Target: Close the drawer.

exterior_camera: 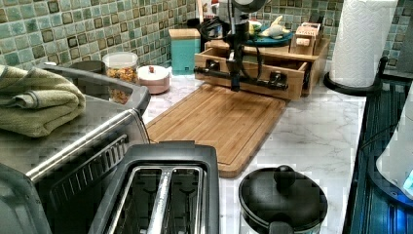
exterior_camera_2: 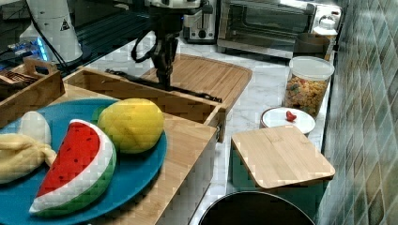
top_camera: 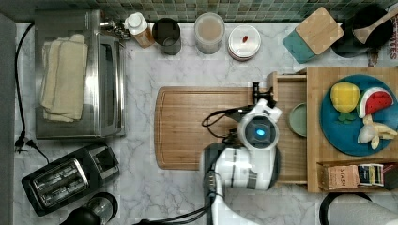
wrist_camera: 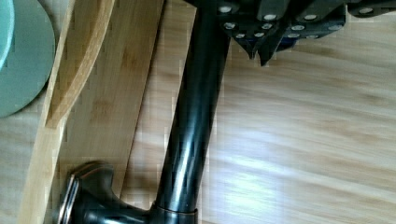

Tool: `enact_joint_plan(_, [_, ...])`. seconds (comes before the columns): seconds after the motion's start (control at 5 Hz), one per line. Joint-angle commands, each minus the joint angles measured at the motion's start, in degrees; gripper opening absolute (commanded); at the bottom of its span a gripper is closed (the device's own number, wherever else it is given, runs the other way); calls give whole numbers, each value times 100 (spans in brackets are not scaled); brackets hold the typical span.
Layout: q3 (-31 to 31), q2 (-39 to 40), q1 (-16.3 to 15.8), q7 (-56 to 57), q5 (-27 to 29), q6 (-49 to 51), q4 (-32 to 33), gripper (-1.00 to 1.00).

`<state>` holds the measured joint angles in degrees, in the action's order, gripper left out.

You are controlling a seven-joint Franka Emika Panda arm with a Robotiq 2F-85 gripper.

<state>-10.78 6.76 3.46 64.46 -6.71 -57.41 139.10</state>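
The drawer [top_camera: 287,91] is a light wooden box that stands pulled out from its wooden cabinet towards the top view's left. It also shows in the left view [exterior_camera: 246,74] and the right view [exterior_camera_2: 141,93]. Its black bar handle [wrist_camera: 194,126] runs along the front panel on two posts. My gripper [wrist_camera: 259,53] is shut with nothing between its fingers. It hangs right beside the handle on the cutting-board side, pointing down at the handle's middle [exterior_camera: 235,84] [exterior_camera_2: 165,80]. A pale green round dish [top_camera: 298,119] lies inside the drawer.
A large wooden cutting board [top_camera: 197,131] lies in front of the drawer. On the cabinet top sits a blue plate [top_camera: 335,133] with toy fruit. A toaster oven [top_camera: 80,75], a toaster [top_camera: 65,178], jars [top_camera: 209,32] and a paper towel roll [exterior_camera: 363,41] ring the counter.
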Motion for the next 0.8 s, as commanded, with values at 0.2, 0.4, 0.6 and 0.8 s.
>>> enact_joint_plan(0.2, [-945,313,1039,1923,997,-242,-1241,-100])
enact_joint_plan(0.4, [-1027,209,1035,1399,474,-207,-1237,-100])
enact_joint_plan(0.6, [-1303,-182,668,387,-425,-449,-818,-100])
enact_joint_plan(0.8, [-1221,-186,750,378,-440,-446,-820,-100])
